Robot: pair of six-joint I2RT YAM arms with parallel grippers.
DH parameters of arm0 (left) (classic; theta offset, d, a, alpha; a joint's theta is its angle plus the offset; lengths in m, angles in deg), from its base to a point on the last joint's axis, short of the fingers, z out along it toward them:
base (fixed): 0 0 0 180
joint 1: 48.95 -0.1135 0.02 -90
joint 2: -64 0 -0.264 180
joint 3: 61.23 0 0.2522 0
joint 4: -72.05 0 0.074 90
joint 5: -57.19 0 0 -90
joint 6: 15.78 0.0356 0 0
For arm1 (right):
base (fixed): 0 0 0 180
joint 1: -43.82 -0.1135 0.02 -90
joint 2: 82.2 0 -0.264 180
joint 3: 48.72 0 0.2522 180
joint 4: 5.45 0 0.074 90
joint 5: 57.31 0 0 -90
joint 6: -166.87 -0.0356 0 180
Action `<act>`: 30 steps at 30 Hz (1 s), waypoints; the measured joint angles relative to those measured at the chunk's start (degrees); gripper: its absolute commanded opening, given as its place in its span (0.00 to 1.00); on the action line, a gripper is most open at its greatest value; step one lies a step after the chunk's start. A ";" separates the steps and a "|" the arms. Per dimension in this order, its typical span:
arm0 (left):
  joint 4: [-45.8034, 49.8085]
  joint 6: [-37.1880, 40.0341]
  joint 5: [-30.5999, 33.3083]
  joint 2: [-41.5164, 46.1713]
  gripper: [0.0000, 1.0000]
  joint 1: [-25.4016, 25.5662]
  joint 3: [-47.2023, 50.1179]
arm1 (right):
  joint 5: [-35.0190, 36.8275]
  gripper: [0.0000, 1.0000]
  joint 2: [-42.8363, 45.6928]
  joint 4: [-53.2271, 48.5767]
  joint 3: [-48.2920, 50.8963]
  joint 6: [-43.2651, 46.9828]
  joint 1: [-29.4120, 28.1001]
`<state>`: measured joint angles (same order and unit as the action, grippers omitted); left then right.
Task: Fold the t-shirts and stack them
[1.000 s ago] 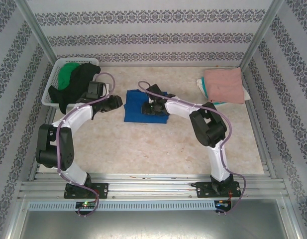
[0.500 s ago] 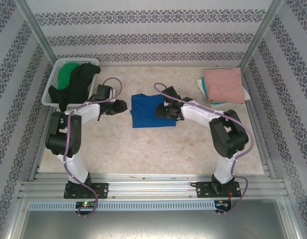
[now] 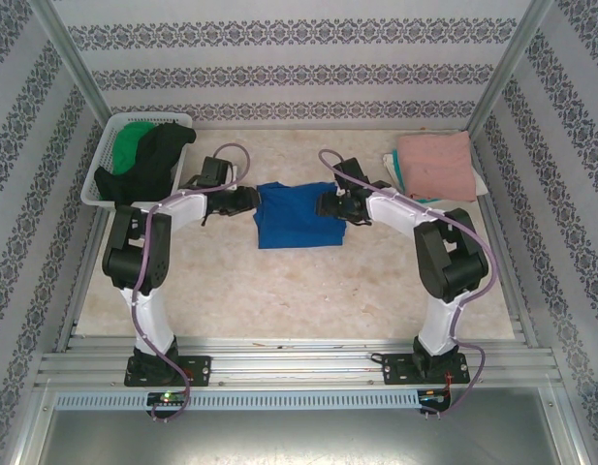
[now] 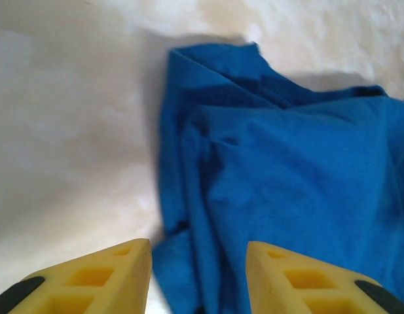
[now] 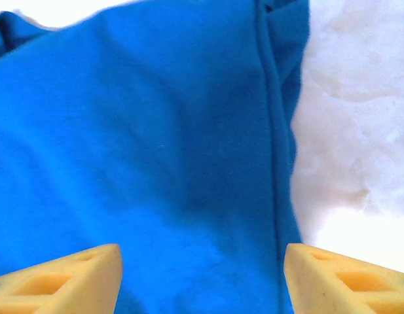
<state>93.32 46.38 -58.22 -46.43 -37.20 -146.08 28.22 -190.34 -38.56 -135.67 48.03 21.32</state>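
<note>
Folded royal-blue cloth t-shirt (image 3: 297, 217) flat at centre of pale marbled table (image 3: 279, 291). Left gripper (image 3: 248, 200) at its left edge, right gripper (image 3: 325, 204) at right edge; both jaws spread, empty. Advice: pinch all layers together, lift level toward salmon-pink folded t-shirt (image 3: 434, 165), far right.

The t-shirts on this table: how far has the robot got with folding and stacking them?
Done: a folded salmon-pink t-shirt tops the pile at the far right. In hand: the royal-blue t-shirt lies folded mid-table, the left gripper and right gripper open at its sides; it is not yet stacked. To do: the black t-shirt and green t-shirt, unfolded in the white slatted plastic basket.
</note>
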 measured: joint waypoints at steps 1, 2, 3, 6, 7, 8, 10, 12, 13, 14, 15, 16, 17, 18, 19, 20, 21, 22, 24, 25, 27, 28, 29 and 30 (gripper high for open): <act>-0.28 -0.28 -0.20 0.00 0.43 0.74 0.00 | -0.46 0.67 -0.68 -0.02 -0.04 0.33 0.66; -0.61 -0.63 -0.44 0.00 0.43 1.40 0.00 | -0.87 0.67 -1.25 -0.02 -0.13 0.48 1.22; -0.94 -0.94 -0.63 -0.15 0.43 1.99 -0.02 | -1.51 0.67 -1.99 0.07 -0.28 0.70 1.86; -2.01 -1.55 -1.07 -1.68 0.43 2.86 -0.17 | -4.02 0.67 -4.24 0.63 -0.76 1.03 3.30; -2.10 -1.70 -1.14 -2.64 0.43 2.89 -0.39 | -4.74 0.67 -5.05 0.76 -1.01 1.14 3.54; -2.23 -1.86 -1.16 -3.65 0.43 2.89 -0.59 | -5.51 0.66 -5.75 0.90 -1.25 1.22 3.65; -2.82 -2.27 -1.40 -5.88 0.43 2.86 -0.70 | -6.03 0.65 -6.86 0.52 -2.23 1.53 3.67; -3.28 -2.47 -1.97 -6.34 0.43 2.78 -1.84 | -7.48 0.62 -7.45 0.68 -3.39 1.64 3.74; -3.26 -2.47 -2.01 -6.71 0.43 2.82 -2.60 | -8.26 0.61 -8.24 1.09 -4.26 1.62 3.50; -3.26 -2.47 -2.01 -7.08 0.43 2.82 -3.08 | -8.74 0.60 -8.94 1.46 -4.92 1.62 3.17; -3.23 -2.45 -2.01 -7.56 0.42 2.82 -3.41 | -8.68 0.60 -9.53 1.53 -5.49 1.62 2.75; -3.26 -2.45 -2.05 -7.85 0.42 2.82 -3.48 | -8.50 0.60 -9.73 1.11 -6.01 1.57 2.54; -3.23 -2.45 -2.23 -7.85 0.42 2.82 -3.58 | -8.66 0.60 -9.92 0.92 -6.58 1.36 2.32; -3.15 -2.45 -2.25 -7.85 0.42 2.82 -3.65 | -8.68 0.60 -10.34 0.74 -7.34 1.09 1.81; -3.10 -2.43 -2.23 -7.89 0.42 2.82 -3.72 | -8.70 0.60 -10.91 0.72 -8.22 0.81 1.07; -3.06 -2.43 -2.23 -7.91 0.42 2.82 -3.74 | -8.63 0.60 -11.41 0.68 -8.98 0.55 0.26; -3.02 -2.43 -2.23 -7.93 0.42 2.82 -3.78 | -8.48 0.59 -11.80 0.61 -9.62 0.37 -0.55; -2.86 -2.40 -2.25 -7.96 0.42 2.82 -3.87 | -8.28 0.57 -12.09 0.44 -10.16 0.20 -1.42; -2.40 -2.38 -2.25 -8.02 0.42 2.82 -4.15 | -7.93 0.53 -12.24 0.20 -10.54 -0.42 -2.60; -2.01 -2.34 -2.27 -8.04 0.42 2.80 -4.35 | -7.80 0.50 -12.24 0.00 -10.58 -0.90 -2.89; -1.38 -2.08 -2.25 -8.04 0.42 2.75 -4.59 | -7.41 0.48 -12.24 -0.42 -10.58 -1.44 -3.28; -1.11 -1.84 -2.27 -8.04 0.42 2.64 -4.63 | -7.04 0.47 -12.13 -0.55 -10.40 -1.84 -3.23; -0.85 -1.60 -2.40 -8.04 0.42 2.49 -4.70 | -6.88 0.46 -11.91 -0.57 -10.01 -2.14 -3.10; -0.61 -1.22 -2.56 -8.04 0.42 2.36 -4.70 | -6.67 0.46 -11.30 -0.57 -9.18 -2.49 -2.80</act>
<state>92.71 45.16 -60.78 -54.47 -34.84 -150.78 21.56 -201.64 -39.13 -144.85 45.53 18.53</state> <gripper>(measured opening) 0.421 0.467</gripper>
